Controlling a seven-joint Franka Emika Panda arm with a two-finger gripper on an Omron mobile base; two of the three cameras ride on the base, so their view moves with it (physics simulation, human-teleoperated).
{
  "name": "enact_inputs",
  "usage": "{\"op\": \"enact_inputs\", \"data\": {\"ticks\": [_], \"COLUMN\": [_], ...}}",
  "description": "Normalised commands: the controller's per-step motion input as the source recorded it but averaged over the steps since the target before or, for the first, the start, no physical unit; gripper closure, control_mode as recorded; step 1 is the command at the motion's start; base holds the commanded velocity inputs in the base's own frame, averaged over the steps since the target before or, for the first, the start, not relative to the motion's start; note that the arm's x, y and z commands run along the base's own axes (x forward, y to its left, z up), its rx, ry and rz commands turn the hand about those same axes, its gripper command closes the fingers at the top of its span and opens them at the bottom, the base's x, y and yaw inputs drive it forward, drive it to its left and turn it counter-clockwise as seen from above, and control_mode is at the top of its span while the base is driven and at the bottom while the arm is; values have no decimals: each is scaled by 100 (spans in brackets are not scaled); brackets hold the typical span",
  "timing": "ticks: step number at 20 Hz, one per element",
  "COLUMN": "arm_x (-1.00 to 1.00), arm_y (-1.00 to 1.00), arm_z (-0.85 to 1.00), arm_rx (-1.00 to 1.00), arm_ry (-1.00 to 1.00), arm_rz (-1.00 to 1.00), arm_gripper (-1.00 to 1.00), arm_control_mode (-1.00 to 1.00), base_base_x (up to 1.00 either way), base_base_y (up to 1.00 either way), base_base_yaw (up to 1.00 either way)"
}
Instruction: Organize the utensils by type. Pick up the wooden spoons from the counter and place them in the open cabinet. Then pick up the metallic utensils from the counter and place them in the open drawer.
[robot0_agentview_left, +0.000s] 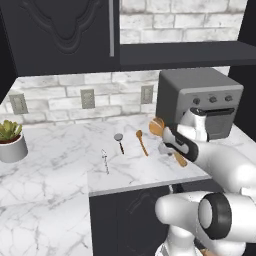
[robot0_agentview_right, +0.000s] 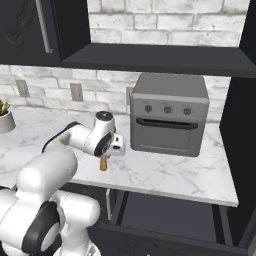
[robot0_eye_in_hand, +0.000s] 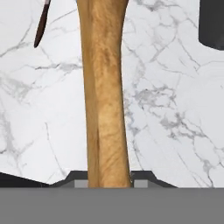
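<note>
No legible writing is seen. The smooth wooden handle of the longer spoon (robot0_eye_in_hand: 106, 96) is pinched between the gripper (robot0_eye_in_hand: 109, 181) jaws, near the veined marble counter (robot0_agentview_left: 60, 150) front edge.

A rendered domestic kitchen is indicated by a white marble counter (robot0_agentview_left: 55, 175) over black base cabinets, a white brick backsplash (robot0_agentview_right: 165, 22) fitted with wall outlets (robot0_agentview_left: 87, 98), and a grey toaster oven (robot0_agentview_right: 168, 115) at the counter's rear edge.
</note>
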Motion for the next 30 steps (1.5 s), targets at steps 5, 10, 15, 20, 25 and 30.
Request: {"op": "enact_inputs", "data": {"ticks": [5,10,15,20,25,30], "arm_x": [-34,-9,0,-2,-20,0], "arm_y": [26,8,0,0,0,0], "arm_z": [59,18,0,-1,-2,0], "arm_rx": [-5,-17,-1,0,0,0], "arm_ry": [-7,0,1,2,2,0], "arm_rz": [13,4,0,0,0,0], "arm_gripper": [100,100,100,100,100,100], "arm_control_mode": [-100,-100,-100,-100,100,100], "base_base_x": [0,0,0,0,-24,-53], "base_base_y": [0,0,0,0,-4,-18], "base_base_yaw": [0,0,0,0,0,-30]}}
